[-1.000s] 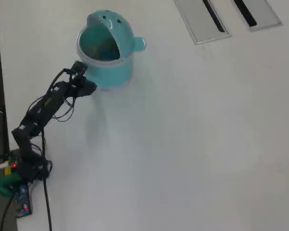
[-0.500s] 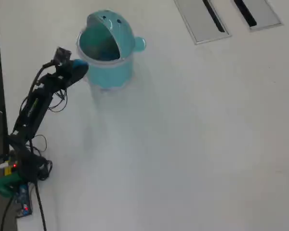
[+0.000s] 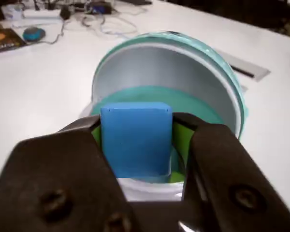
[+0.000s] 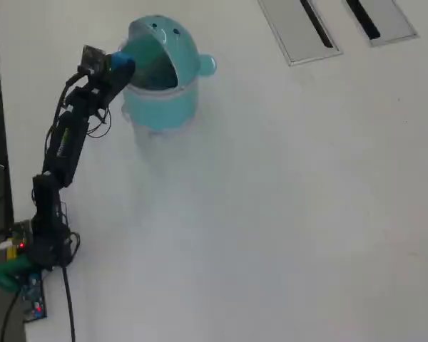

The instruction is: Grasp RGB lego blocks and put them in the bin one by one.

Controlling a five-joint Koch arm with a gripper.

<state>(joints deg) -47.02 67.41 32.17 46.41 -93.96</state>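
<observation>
Upper left, our end effector point(image 3: 137, 145) pinches the blue block point(image 3: 135, 137) over the bin point(image 4: 160, 100), poised to drop it.

Two grey slotted panels point(image 4: 299, 28) point(image 4: 380, 19) lie in the white table point(image 4: 285, 199).

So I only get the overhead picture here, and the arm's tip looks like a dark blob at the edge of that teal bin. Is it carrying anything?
Observer: Yes. In the wrist view the gripper is shut on a blue block, clamped between its two jaws.
Operator: Is the bin's mouth open to it?
Observer: The wrist view looks straight into the bin: the opening gapes right behind the block.
Operator: Anything else out there?
Observer: Past the bin, on the far table, lie cables and a small blue-topped object, outside your picture.
</observation>
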